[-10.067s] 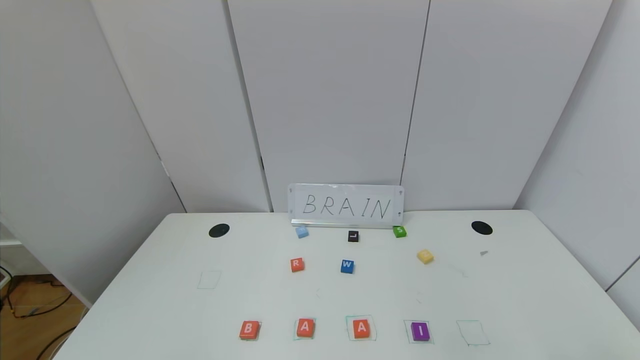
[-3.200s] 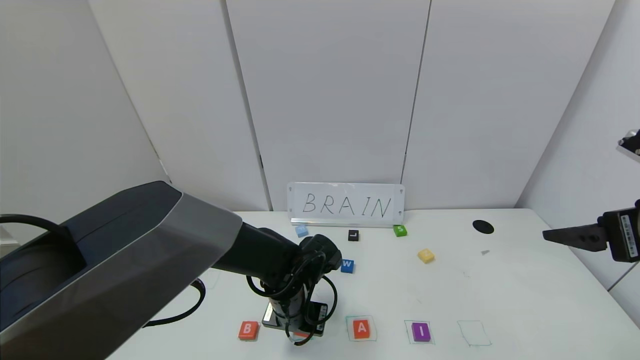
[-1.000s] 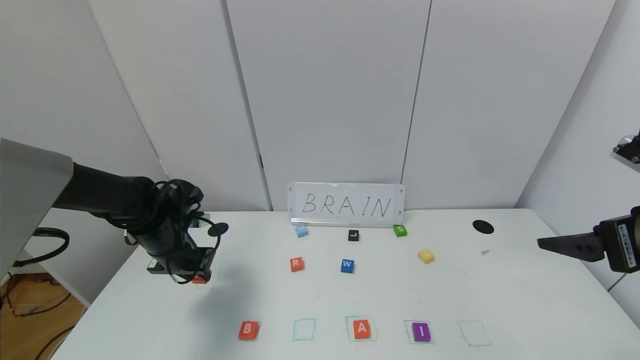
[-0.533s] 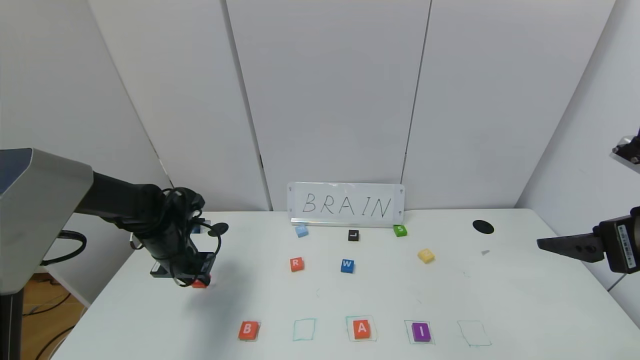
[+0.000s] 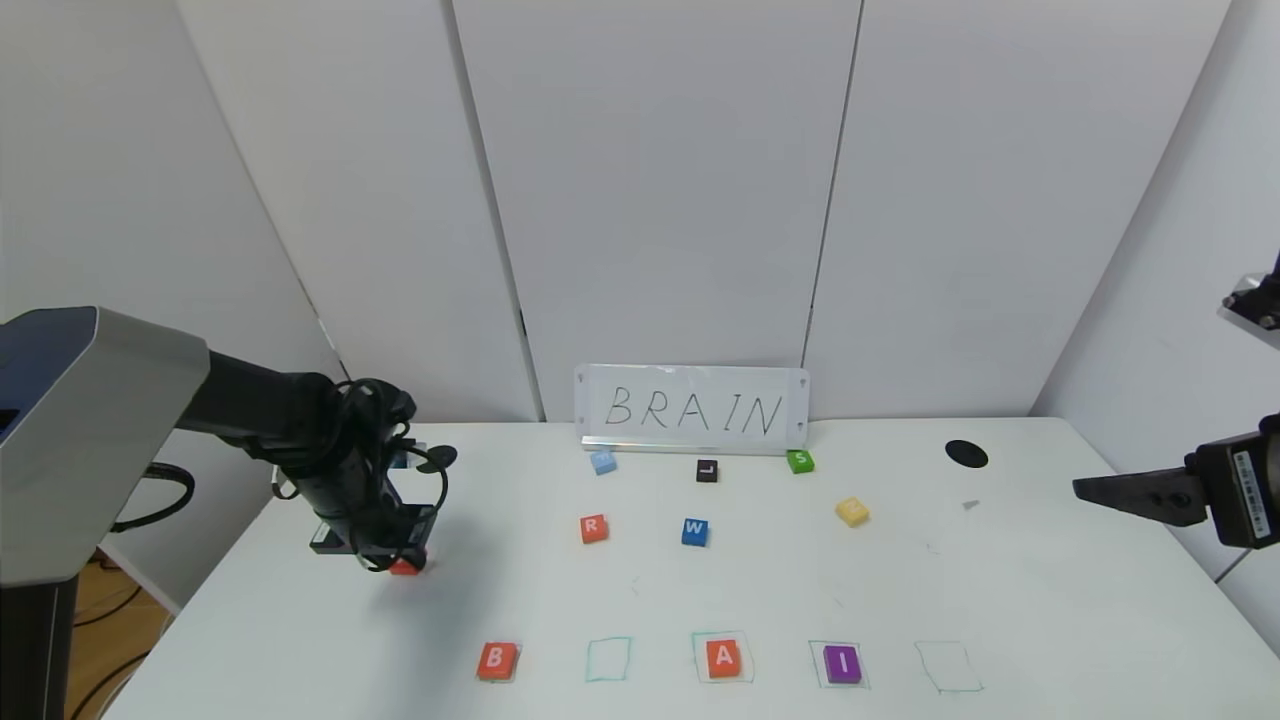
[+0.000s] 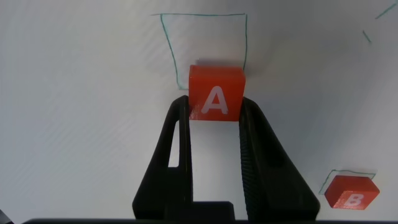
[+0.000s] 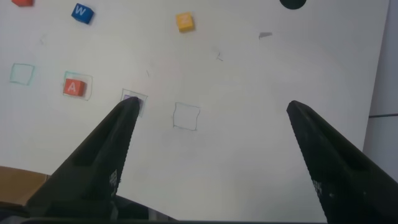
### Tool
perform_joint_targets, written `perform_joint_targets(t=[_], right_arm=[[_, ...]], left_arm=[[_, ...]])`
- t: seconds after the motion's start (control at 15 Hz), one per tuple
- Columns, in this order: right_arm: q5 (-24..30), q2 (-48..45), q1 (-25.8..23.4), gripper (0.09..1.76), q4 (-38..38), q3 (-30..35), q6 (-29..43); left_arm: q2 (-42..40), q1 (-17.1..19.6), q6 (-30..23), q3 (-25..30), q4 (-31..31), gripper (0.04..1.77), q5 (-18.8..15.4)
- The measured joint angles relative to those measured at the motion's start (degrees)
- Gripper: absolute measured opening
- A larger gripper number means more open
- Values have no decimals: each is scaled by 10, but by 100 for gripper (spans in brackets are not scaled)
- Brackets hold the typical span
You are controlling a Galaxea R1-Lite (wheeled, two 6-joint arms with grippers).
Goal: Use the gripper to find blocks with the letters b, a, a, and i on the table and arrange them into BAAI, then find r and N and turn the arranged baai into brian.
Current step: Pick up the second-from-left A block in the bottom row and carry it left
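Note:
My left gripper (image 5: 400,560) is shut on an orange-red A block (image 5: 404,567), low over the left side of the white table (image 5: 700,600). In the left wrist view the A block (image 6: 215,94) sits between the fingertips at the edge of a green drawn square (image 6: 204,37). The front row holds the B block (image 5: 497,660), an empty square (image 5: 608,659), the other A (image 5: 722,657) and the purple I (image 5: 841,663). The R block (image 5: 593,528) and the yellow N block (image 5: 850,512) lie mid-table. My right gripper (image 5: 1130,492) is open and empty, raised at the right edge.
A blue W block (image 5: 694,531), black L block (image 5: 707,471), green S block (image 5: 799,461) and light blue block (image 5: 603,462) lie near the BRAIN sign (image 5: 692,410). Another empty square (image 5: 946,666) is right of the I. Black holes mark the back corners (image 5: 964,454).
The left gripper took the second A out of the row and carried it to the table's left side. In the last half second it shifted slightly right and down. The right arm rose and moved sideways earlier.

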Motion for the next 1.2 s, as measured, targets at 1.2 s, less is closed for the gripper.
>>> perform_joint_targets(t=[1.2], right_arm=[[-1,2,5,171,-1,3,-1]], left_arm=[[20,1,-3,-19,-2,50,1]])
